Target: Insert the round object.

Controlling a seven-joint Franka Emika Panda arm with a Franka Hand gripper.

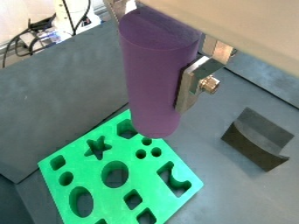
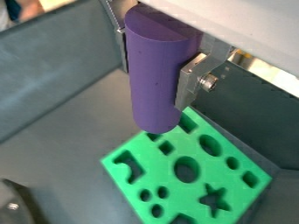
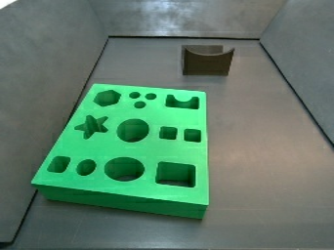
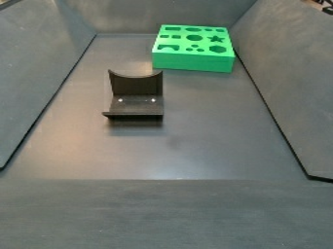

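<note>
The round object, a matte purple cylinder peg [image 1: 153,74], hangs upright in my gripper [image 1: 163,83] in both wrist views [image 2: 158,79]. The silver fingers [image 1: 193,83] are shut on its sides. It is held well above the green board [image 1: 117,175], near one edge of it, also in a wrist view [image 2: 187,171]. The board has round, star and square holes. In both side views the board shows [image 3: 124,146] [image 4: 196,47], but the gripper and the peg are out of view.
A dark grey block with a curved notch [image 3: 206,61] stands on the grey floor away from the board, also in a side view [image 4: 134,95] and in a wrist view [image 1: 257,136]. Sloping grey walls [image 3: 53,59] surround the floor.
</note>
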